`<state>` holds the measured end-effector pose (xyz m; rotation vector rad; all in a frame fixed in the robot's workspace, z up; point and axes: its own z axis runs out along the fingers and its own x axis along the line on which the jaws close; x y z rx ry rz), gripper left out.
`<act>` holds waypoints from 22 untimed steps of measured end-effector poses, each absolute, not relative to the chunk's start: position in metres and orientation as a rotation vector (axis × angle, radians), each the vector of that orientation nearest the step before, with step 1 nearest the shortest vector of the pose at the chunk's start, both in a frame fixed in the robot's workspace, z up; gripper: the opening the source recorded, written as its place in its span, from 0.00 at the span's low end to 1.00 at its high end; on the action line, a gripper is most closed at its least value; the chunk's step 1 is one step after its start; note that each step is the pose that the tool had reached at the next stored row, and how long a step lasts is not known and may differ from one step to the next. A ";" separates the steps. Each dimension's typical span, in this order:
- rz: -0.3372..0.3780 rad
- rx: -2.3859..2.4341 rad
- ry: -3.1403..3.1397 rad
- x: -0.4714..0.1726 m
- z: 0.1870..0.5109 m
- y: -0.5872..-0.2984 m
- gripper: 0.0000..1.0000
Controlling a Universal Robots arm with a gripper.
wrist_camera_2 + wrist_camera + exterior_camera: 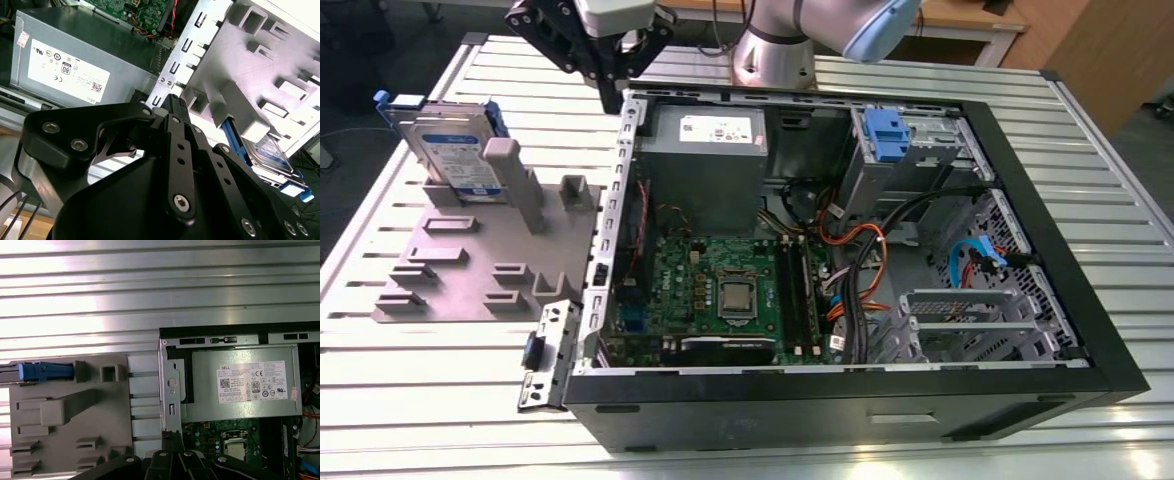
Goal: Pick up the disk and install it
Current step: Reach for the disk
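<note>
Nothing picked up yet on my end: the gripper (611, 98) hangs near a corner of the open case (854, 400), jaws pinched together on nothing, while the disk (454, 150) stands on edge in its grey holder (467, 260), well apart from the jaws, uninstalled.

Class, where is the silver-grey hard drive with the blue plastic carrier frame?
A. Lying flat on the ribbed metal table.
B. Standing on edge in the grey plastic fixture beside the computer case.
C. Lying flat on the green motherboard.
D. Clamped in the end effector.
B: the silver-grey hard drive stands on edge in the grey plastic fixture, on the exterior view's left of the open black computer case, apart from the end effector.
</note>
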<state>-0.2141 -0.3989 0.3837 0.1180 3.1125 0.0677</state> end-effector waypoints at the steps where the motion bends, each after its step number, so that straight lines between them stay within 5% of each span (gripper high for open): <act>1: 0.068 0.118 3.112 -0.215 0.384 -0.399 0.11; 22: 0.068 0.118 3.113 -0.228 0.383 -0.399 0.11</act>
